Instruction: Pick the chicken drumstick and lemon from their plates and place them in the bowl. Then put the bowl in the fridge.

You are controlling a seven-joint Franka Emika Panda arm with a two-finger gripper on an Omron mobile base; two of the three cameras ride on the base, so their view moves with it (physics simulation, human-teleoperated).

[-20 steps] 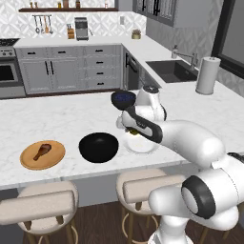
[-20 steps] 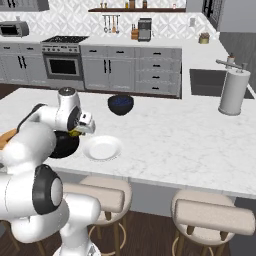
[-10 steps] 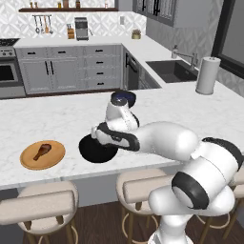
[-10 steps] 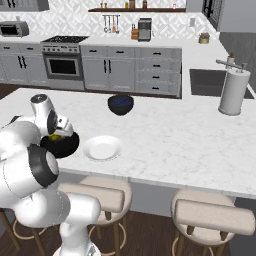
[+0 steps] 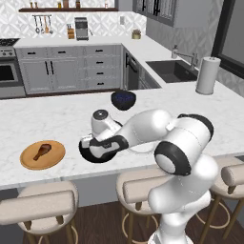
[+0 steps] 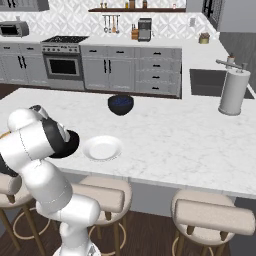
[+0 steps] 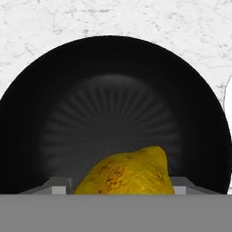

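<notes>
Your gripper grips the lemon over the bowl, unreleased; chicken drumstick on its plate; fridge step pending.

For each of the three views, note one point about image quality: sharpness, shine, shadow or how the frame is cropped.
Left base view: soft, slightly blurred render; the chicken drumstick stays readable. Right base view: the white plate shows a mild sheen, no harsh glare. Hand view: the black bowl carries faint radial reflections, and the lemon is cropped at the bottom.
</notes>
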